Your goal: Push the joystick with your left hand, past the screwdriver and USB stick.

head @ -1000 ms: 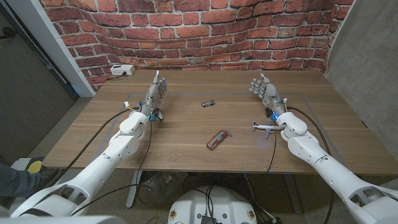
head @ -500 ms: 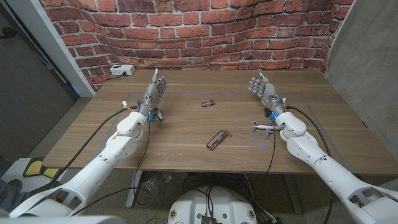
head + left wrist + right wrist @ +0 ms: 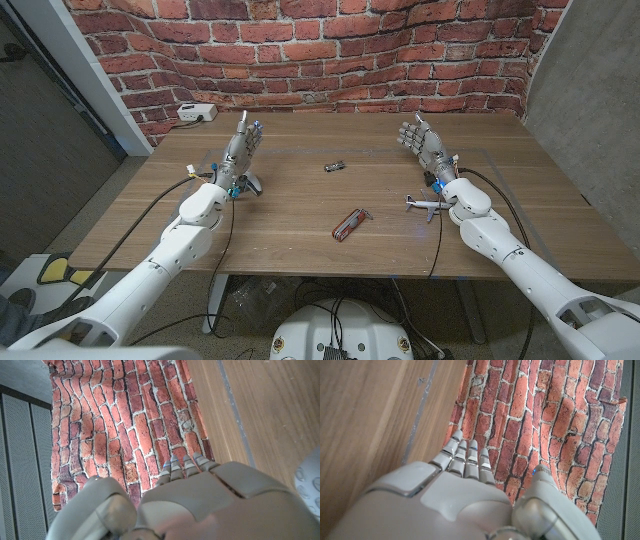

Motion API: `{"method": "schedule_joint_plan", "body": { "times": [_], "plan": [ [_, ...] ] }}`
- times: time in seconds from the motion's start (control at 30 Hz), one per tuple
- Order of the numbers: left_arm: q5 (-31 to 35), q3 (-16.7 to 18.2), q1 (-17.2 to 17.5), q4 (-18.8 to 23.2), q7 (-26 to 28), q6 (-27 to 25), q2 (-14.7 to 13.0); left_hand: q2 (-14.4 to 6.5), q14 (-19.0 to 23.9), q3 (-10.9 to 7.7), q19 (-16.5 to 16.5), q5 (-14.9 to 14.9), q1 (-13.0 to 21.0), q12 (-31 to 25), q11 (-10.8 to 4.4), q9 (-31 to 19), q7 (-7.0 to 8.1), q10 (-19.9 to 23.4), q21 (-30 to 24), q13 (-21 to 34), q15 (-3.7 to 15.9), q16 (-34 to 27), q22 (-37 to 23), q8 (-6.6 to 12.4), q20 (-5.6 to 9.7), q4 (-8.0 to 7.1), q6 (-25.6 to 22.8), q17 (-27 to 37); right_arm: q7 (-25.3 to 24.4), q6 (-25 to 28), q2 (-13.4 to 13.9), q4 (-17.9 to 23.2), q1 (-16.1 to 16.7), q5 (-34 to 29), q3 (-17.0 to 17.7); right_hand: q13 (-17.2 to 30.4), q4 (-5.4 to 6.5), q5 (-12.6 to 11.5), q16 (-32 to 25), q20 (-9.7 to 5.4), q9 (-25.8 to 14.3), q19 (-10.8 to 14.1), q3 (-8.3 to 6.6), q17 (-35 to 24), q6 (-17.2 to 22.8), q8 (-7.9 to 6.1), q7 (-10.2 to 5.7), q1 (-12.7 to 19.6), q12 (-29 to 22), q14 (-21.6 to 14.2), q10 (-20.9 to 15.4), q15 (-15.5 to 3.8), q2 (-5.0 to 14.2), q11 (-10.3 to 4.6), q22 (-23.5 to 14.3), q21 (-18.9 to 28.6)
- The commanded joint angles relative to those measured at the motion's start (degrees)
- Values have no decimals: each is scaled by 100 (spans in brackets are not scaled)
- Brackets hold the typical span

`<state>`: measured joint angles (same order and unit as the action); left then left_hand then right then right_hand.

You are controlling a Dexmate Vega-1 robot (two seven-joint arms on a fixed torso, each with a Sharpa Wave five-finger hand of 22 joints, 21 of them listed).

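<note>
My left hand (image 3: 243, 148) is raised over the table's left part with its fingers straight and apart, holding nothing; its back also shows in the left wrist view (image 3: 200, 500). A small grey joystick (image 3: 248, 183) with black parts lies just beside that wrist; its rounded grey edge (image 3: 309, 480) shows in the wrist view. A small dark USB stick (image 3: 334, 166) lies at the table's middle. Nearer the front lies a red-handled tool (image 3: 350, 223). My right hand (image 3: 423, 145) is raised on the right side, empty, fingers extended (image 3: 465, 460).
A small white toy airplane (image 3: 424, 205) lies by my right wrist. A white socket box (image 3: 195, 112) with a cable sits at the back left corner of the wooden table (image 3: 300, 240). A brick wall (image 3: 330, 50) runs behind.
My left hand has shifted a little to the left and slightly up, uncovering more of the joystick. The right hand and the other objects have not moved.
</note>
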<state>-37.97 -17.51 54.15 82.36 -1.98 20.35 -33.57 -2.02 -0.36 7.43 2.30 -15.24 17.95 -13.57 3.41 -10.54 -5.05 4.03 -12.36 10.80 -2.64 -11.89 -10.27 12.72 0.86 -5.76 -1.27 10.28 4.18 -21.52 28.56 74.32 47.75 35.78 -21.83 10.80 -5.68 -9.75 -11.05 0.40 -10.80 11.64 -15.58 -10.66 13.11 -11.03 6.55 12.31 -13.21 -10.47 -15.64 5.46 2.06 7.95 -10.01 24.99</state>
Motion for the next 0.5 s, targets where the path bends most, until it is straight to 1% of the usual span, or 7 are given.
{"method": "schedule_joint_plan", "body": {
  "times": [0.03, 0.1, 0.17, 0.23, 0.3, 0.43, 0.5],
  "plan": [
    [-180, 151, 153, -12, -503, 151, -302, -30, 117, 49, -140, 21, 25, -35, 8, -12, -18, 124, -69, 23, -37, -34, -9, 19, -6, 11, -79, 20, -28, 54, 81, 147, 0, -56, 1, 11, -2, -34, -24, -1, -19, 79, -36, -16, 50, -36, 10, 30, -58, -45, -83, -19, 12, -5, -26, -6],
    [-149, 192, 245, 94, -450, 121, -398, -23, 164, 62, -189, 26, 28, -54, 35, -12, -21, 197, -81, 24, -31, -39, -8, 26, -32, 13, -123, 20, -7, 39, 71, 134, -10, -61, -11, 11, -3, -34, -24, 0, -19, 81, -35, -16, 50, -36, 8, 30, -58, -48, -85, -19, 12, -11, -26, -8],
    [-128, 245, 354, 220, -360, 74, -487, -12, 263, 85, -276, 36, 35, -76, 7, -13, -20, 301, -98, 24, -20, -52, -7, 59, -58, 17, -260, 21, -32, 73, 67, 165, -2, -52, -13, 11, -4, -34, -23, 1, -20, 88, -35, -15, 78, -47, -12, 29, -58, -48, -90, -20, 12, -9, -26, -12],
    [-114, 302, 459, 304, -275, 85, -535, -8, 309, 94, -310, 39, 37, -85, 20, -13, -29, 343, -104, 25, -10, -59, -7, 64, -59, 18, -293, 22, -43, 60, 66, 174, 4, -76, -22, 12, -4, -35, -24, -1, -25, 94, -37, -15, 237, -107, -51, 25, -60, -61, -110, -29, 26, -12, -27, -33],
    [-92, 365, 569, 389, -171, 99, -576, -6, 334, 101, -331, 42, 40, -84, 14, -14, -20, 356, -106, 25, -12, -60, -7, 76, -68, 18, -341, 22, -65, 51, 73, 197, 16, -102, -27, 12, -6, -36, -22, -5, -27, 100, -41, -13, 297, -129, -79, 27, -59, -62, -113, -36, 32, -9, -27, -40],
    [107, 465, 769, 567, 151, 134, -657, -1, 470, 126, -419, 51, 50, -105, 4, -14, -14, 477, -117, 25, -14, -78, -5, 90, -86, 21, -454, 22, -130, 71, 79, 265, 48, -120, -22, 12, -8, -36, -21, -8, -30, 108, -41, -12, 235, -100, -91, 26, -57, -66, -119, -39, 36, -12, -28, -51],
    [187, 504, 842, 615, 240, 184, -680, -1, 508, 135, -465, 54, 57, -112, -26, -14, -2, 522, -125, 26, 1, -77, -5, 94, -87, 23, -493, 22, -157, 95, 72, 286, 58, -113, -22, 12, -9, -35, -21, -7, -31, 111, -40, -12, 216, -91, -97, 25, -57, -68, -121, -40, 35, -13, -28, -54]
  ]
}}
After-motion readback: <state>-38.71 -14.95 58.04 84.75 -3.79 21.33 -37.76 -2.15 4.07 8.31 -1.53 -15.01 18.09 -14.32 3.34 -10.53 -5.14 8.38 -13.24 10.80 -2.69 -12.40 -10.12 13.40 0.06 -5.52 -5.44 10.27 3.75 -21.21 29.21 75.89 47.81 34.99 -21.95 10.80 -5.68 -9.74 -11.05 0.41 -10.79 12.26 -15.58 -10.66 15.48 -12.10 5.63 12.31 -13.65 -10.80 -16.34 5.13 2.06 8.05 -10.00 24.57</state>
